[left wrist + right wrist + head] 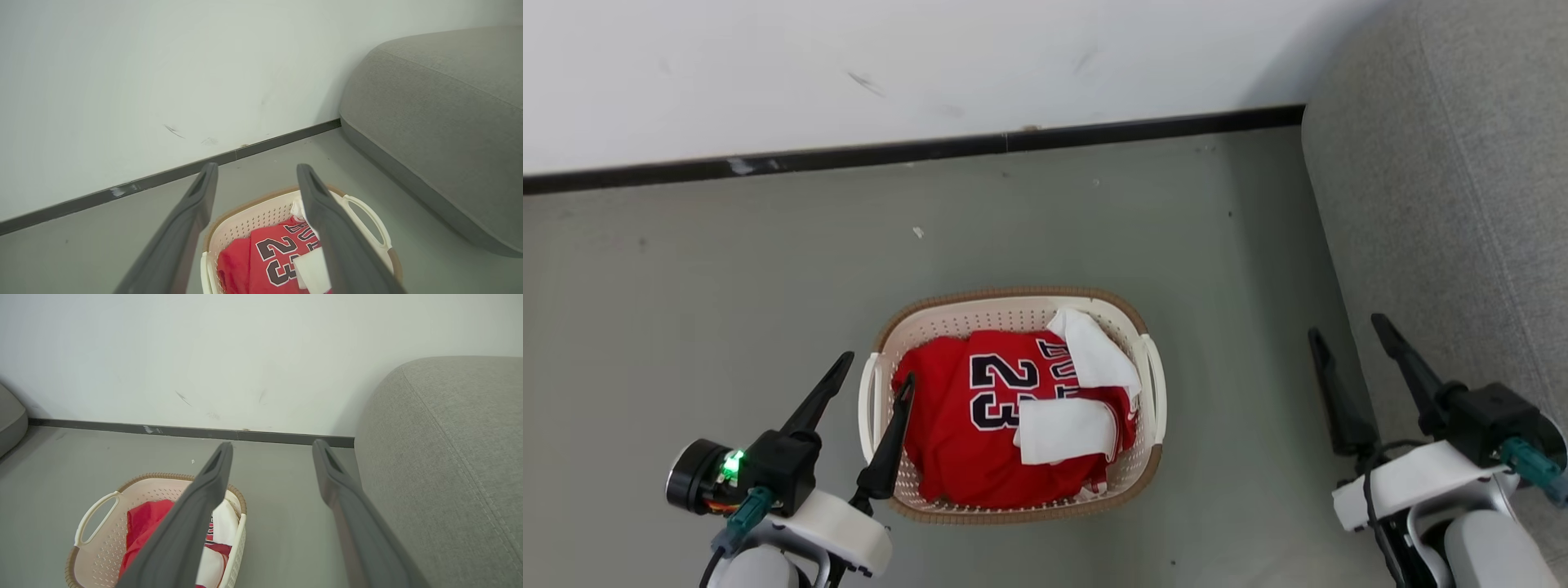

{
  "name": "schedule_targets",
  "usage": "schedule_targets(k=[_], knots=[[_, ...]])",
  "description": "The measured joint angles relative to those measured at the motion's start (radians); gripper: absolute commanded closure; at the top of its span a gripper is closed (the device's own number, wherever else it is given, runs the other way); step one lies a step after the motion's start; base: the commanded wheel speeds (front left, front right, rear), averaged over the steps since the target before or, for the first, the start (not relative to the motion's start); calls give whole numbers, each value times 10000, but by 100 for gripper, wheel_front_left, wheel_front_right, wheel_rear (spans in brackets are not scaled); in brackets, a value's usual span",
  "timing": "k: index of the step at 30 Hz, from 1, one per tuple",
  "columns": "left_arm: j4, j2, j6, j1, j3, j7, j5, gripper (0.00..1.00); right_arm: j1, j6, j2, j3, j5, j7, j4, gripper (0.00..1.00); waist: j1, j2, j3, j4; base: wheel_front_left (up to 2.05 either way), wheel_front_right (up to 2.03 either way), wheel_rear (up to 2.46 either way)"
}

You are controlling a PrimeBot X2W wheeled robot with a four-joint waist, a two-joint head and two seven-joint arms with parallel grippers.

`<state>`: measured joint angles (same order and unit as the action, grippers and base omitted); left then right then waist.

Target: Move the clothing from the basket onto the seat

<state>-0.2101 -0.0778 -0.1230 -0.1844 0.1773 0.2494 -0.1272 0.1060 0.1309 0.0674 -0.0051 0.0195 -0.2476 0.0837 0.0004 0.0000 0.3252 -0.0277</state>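
Fingers first: the left fingers (890, 441) stand wide apart with nothing between them. In the head view the inner one crosses the left rim of the basket (947, 322) and its tip lies over the near-left edge of the clothing (956, 433). How high it hangs above the cloth we cannot tell. The right fingers (1335, 400) are likewise spread and empty. They sit well apart from the basket, just beside the front edge of the seat (1445, 204).

From the left fingers the clothing lies to the right and slightly forward. The left wrist view agrees, with the red cloth (261, 261) low between the two fingers. The red jersey fills the basket, number side up, with white panels folded toward the seat side. The basket's long axis runs side to side across us, with a handle at each end. It rests on the floor (727, 286) with bare floor between it and the seat.

Judgement: the left arm is much the nearer for a pick. The carry would then go rightward, across the basket to the seat.
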Motion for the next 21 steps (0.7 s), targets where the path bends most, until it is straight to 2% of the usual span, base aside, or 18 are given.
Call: schedule_targets(k=[16, 21], knots=[[-907, -6, -31, -1572, 541, 17, 439, 0, 1221, 0, -40, 127, 0, -2, -205, 0, -1, 0, 1628, -212, 0, 0, 0], [-1294, 6, -31, -2150, 589, -303, 522, 0, 1564, 0, -46, 142, 0, -2, -219, 0, -1, 0, 2054, -288, 0, 0, 0]])
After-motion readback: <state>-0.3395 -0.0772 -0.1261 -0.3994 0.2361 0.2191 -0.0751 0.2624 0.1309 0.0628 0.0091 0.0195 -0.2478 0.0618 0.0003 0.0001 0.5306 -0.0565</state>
